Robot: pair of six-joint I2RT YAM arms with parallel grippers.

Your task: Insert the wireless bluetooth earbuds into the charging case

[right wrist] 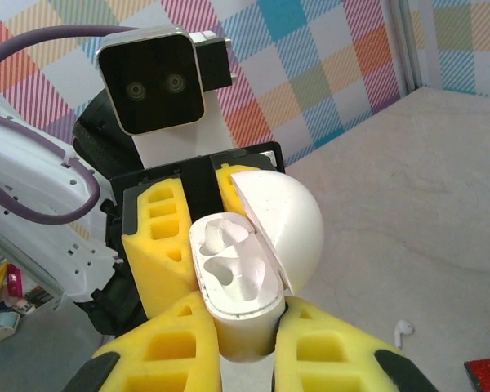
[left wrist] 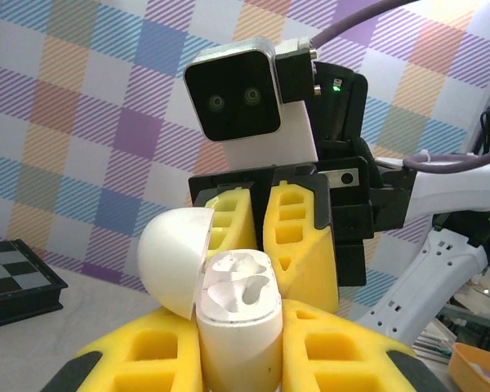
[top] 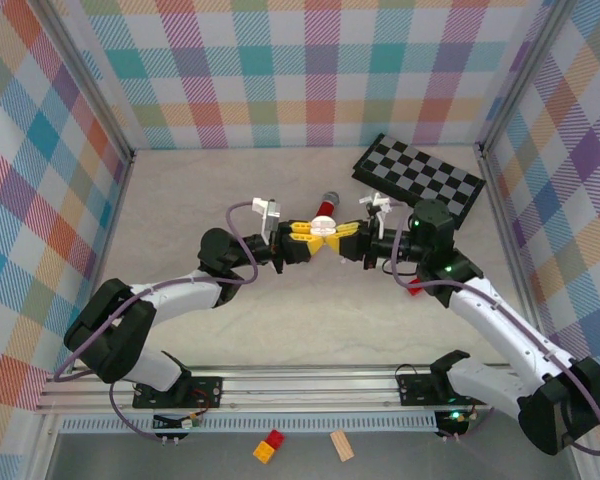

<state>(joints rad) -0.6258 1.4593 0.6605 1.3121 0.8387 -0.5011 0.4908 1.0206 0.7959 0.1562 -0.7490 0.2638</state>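
Observation:
The white charging case (top: 323, 229) hangs above the table's middle with its lid (left wrist: 173, 260) swung open. Both sockets (right wrist: 229, 261) in the case look empty. My left gripper (top: 305, 238) is shut on the case body (left wrist: 238, 327), one yellow foam finger on each side. From the opposite side my right gripper (top: 342, 238) is shut on the same body (right wrist: 243, 314), its fingers (right wrist: 335, 347) pressed against it. One white earbud (right wrist: 403, 329) lies on the table below, to the right in the right wrist view. Any other earbuds are out of view.
A red cylindrical microphone (top: 327, 207) lies just behind the grippers. A black-and-white checkerboard (top: 420, 180) sits at the back right. A small red object (top: 415, 288) lies under the right arm. Loose blocks (top: 269, 446) rest below the front rail.

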